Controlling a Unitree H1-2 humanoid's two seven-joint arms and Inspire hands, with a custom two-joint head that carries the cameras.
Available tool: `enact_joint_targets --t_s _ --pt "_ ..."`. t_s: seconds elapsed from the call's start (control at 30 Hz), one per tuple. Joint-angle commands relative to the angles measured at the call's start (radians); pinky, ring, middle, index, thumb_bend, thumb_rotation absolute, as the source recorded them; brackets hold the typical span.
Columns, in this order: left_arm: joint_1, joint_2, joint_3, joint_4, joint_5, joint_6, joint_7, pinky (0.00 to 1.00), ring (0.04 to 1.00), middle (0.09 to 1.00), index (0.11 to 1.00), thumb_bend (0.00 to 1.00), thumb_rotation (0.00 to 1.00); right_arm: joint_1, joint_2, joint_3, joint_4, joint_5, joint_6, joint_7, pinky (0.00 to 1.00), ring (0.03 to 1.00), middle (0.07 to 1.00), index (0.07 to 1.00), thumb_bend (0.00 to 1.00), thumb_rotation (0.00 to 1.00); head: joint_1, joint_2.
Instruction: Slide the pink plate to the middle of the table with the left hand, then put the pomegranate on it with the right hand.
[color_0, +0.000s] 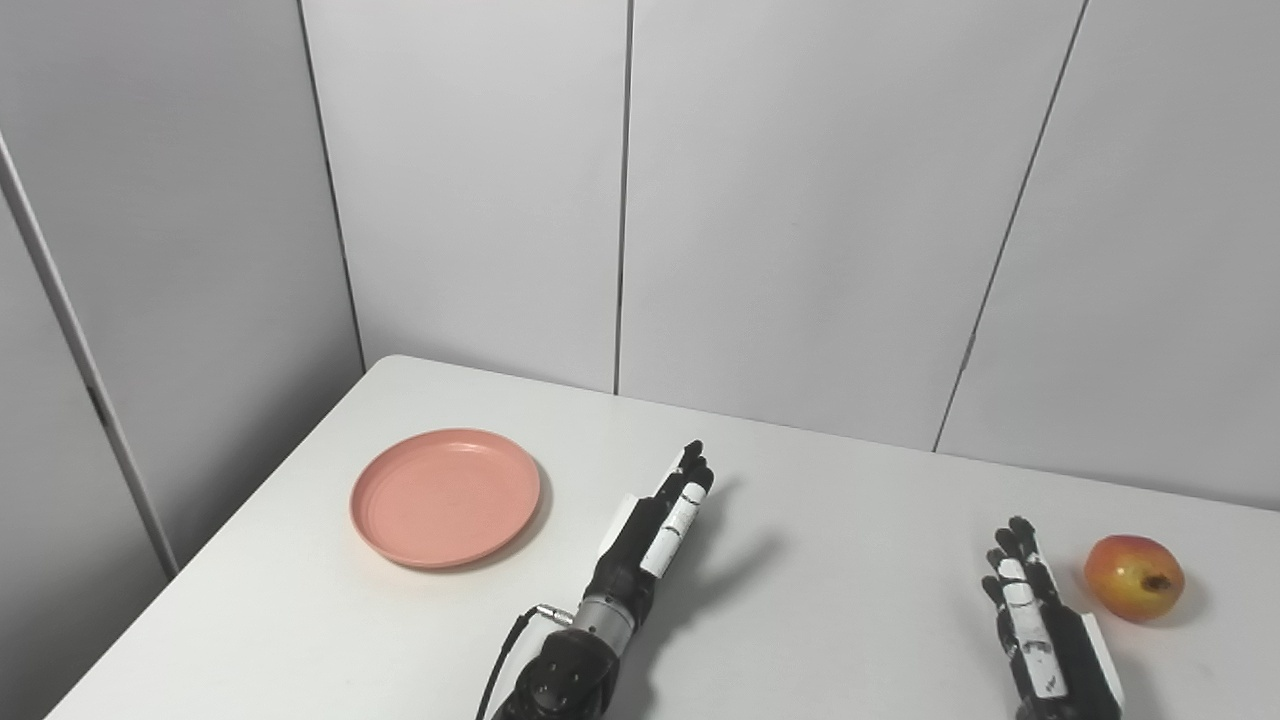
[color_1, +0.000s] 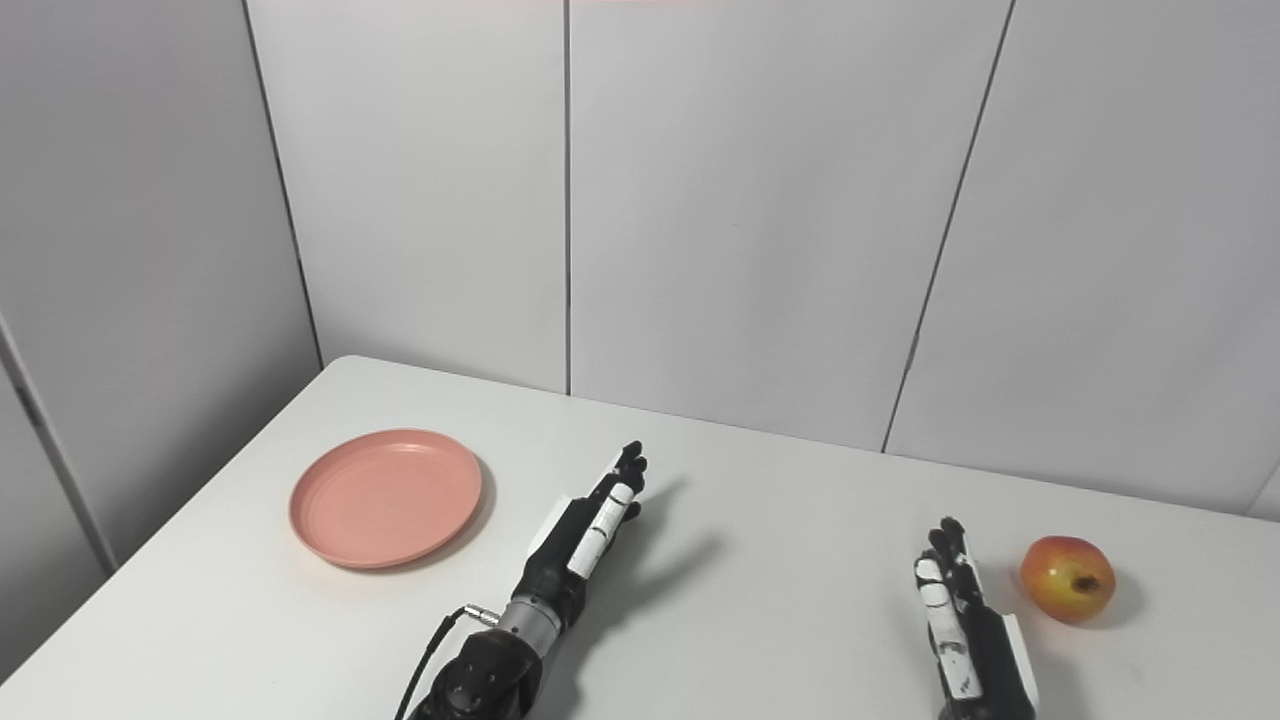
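Empty pink plate (color_0: 445, 497), pomegranate (color_0: 1134, 577) apart, left robot hand (color_0: 655, 528) and right robot hand (color_0: 1040, 625) fingers extended

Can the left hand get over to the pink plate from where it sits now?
Probably yes. The left hand is open, holding nothing, just right of the pink plate, with only bare table between them. The pomegranate lies far off, by the right hand.

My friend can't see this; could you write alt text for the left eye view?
Two black robot hands, left hand and right hand, rest open on a white table, between a round pink plate and a red-yellow pomegranate.
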Motion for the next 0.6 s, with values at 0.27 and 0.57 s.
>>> enact_joint_targets --t_s 0.27,0.57 --pt "0.044 0.011 0.023 0.025 -0.049 -0.057 -0.017 0.95 0.984 1.000 1.000 0.53 1.00 -0.002 0.007 -0.004 -0.008 0.009 -0.041 0.003 1.00 1.000 1.000 1.000 0.49 0.79 -0.006 0.001" --pt "0.052 0.011 0.027 0.008 -0.055 -0.067 -0.003 0.94 0.971 0.992 0.994 0.51 1.00 0.002 0.006 0.000 -0.019 0.003 -0.029 -0.001 1.00 1.000 1.000 1.000 0.48 0.82 -0.006 0.005"
